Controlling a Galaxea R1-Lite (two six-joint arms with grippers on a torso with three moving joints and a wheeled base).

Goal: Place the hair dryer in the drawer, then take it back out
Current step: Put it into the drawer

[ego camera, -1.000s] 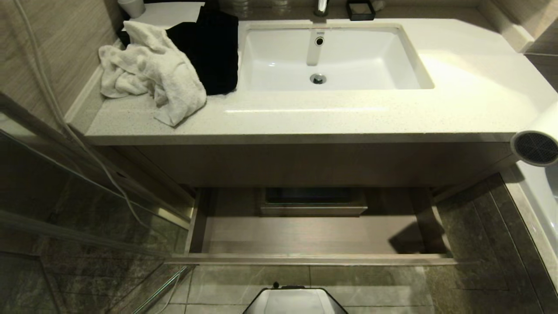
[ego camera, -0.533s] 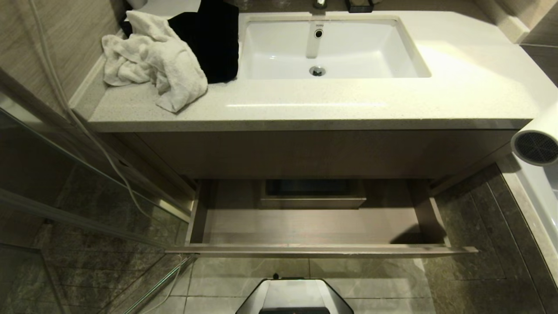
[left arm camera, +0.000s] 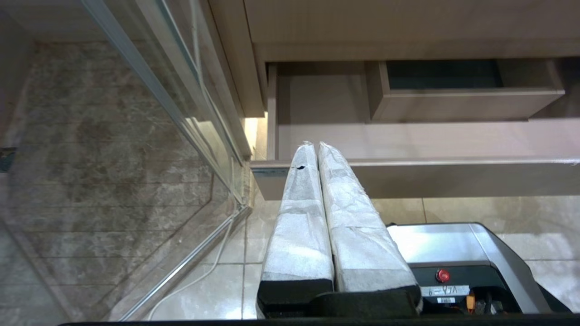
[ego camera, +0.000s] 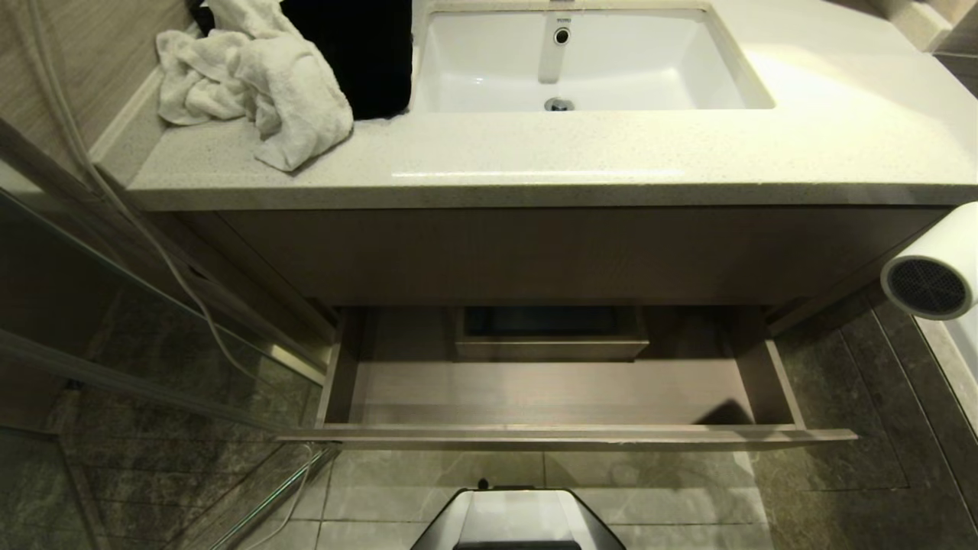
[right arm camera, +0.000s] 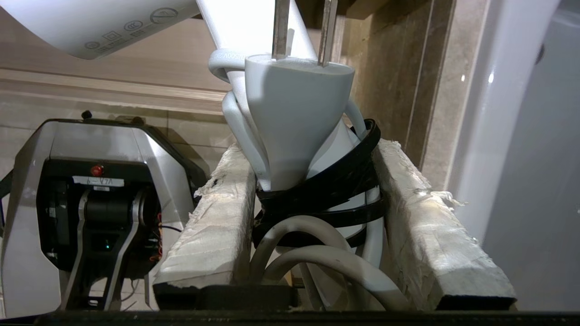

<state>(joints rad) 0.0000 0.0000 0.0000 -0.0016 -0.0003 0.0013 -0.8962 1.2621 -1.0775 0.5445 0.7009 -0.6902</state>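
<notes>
Below the vanity counter (ego camera: 535, 153) the drawer (ego camera: 550, 393) now looms nearer as the robot stoops — right gripper (right arm camera: 317, 199) clamped round the hair dryer (ego camera: 928, 275), left gripper (left arm camera: 317, 151) closed, empty.

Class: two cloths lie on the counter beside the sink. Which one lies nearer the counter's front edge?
The white towel: crumpled, its corner reaches toward the counter front, while the black cloth sits farther back, against the sink.

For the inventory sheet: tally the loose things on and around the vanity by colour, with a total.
White: 2, the towel on the counter and the hair dryer held by the right gripper
Black: 1, the cloth behind the towel
Total: 3
</notes>
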